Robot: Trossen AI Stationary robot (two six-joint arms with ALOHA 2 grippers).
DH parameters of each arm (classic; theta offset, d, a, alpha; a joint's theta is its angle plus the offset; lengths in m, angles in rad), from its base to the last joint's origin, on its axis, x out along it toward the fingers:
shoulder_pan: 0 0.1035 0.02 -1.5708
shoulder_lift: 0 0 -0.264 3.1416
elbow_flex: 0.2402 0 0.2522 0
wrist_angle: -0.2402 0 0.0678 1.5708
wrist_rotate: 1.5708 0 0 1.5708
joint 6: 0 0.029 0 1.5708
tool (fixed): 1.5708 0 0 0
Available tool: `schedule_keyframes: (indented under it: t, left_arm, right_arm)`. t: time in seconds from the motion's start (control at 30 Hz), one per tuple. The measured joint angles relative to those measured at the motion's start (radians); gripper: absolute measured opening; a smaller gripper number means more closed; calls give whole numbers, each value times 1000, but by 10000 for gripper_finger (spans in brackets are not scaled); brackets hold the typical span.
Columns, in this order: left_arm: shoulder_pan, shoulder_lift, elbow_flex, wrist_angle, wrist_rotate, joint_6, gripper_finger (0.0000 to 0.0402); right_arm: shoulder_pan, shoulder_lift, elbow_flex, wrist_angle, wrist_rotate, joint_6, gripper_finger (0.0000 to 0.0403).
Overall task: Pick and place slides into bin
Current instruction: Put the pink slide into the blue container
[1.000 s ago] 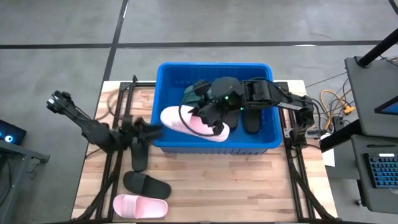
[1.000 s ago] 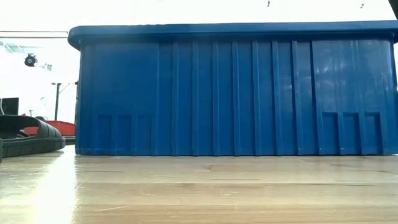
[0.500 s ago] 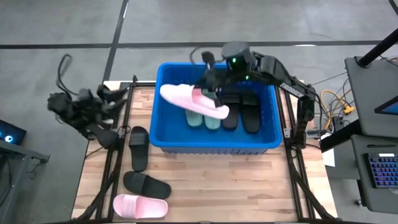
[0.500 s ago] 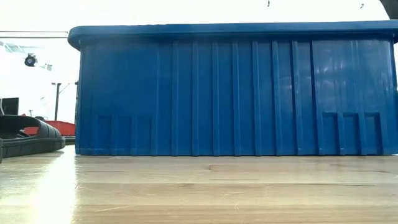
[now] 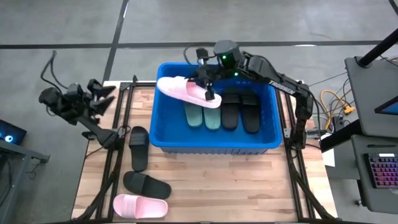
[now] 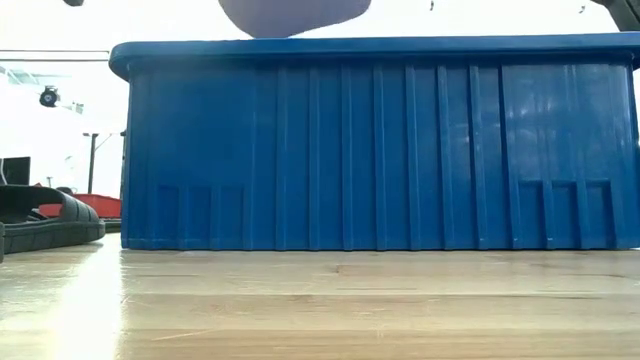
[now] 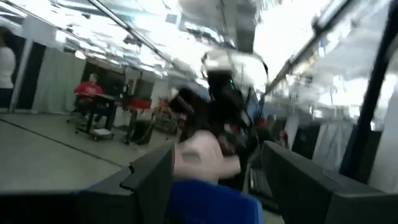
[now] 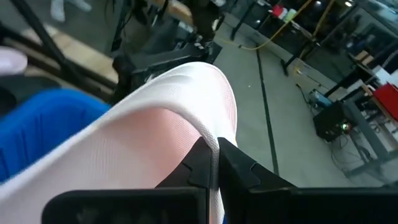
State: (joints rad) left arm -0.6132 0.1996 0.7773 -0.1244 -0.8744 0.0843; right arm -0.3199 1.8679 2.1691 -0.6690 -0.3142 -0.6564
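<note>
Tabletop [image 5: 236, 186] planks of pale wood are seen from above, framed by dark rails, with grey concrete floor [image 5: 62, 25] around it. At its 12 o'clock half stands the blue bin [image 5: 214, 144]; two green sandals [image 5: 203, 116] and two black sandals [image 5: 241, 115] are laid side by side in it. A pale pink sandal [image 5: 184, 91] is held above the bin's 11 o'clock corner by the right gripper [image 5: 208, 87], whose jaws are pressed together on the sandal's strap. At the tabletop's 9 o'clock edge, out past the rail, the left gripper [image 5: 99, 94] is raised with its jaws spread and nothing between them. Three sandals are left on the planks toward 7 o'clock: a black one [image 5: 138, 148] just beside the bin's wall, another black one [image 5: 147, 184] below it, and a second pink sandal [image 5: 140, 206] nearest the edge. A desk with a keyboard [image 5: 380, 174] is seen at 3 o'clock. Beyond the table, a seated person in red [image 7: 91, 93] is seen in a hall under bright ceiling lights.
</note>
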Motion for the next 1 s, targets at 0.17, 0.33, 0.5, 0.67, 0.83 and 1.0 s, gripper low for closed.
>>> schedule_keyframes:
  t: [0.17,0.33,0.5,0.67,0.83,1.0]
  left_arm:
    - [0,-86,-35,5,-36,-8,226]
    - [0,-130,-56,10,-151,-26,226]
    - [0,-156,-54,13,-270,-26,226]
    - [0,-166,-51,44,-387,-26,226]
    - [0,-155,-50,58,-423,-26,226]
    - [0,-134,-51,94,-470,-26,226]
  right_arm:
    - [1,0,-96,46,-4,-90,9]
    - [0,0,-188,76,0,-194,9]
    - [-17,0,-305,77,0,-306,9]
    - [-22,0,-429,129,-6,-362,8]
    - [-7,0,-530,215,-74,-388,8]
    - [3,0,-605,293,-111,-409,8]
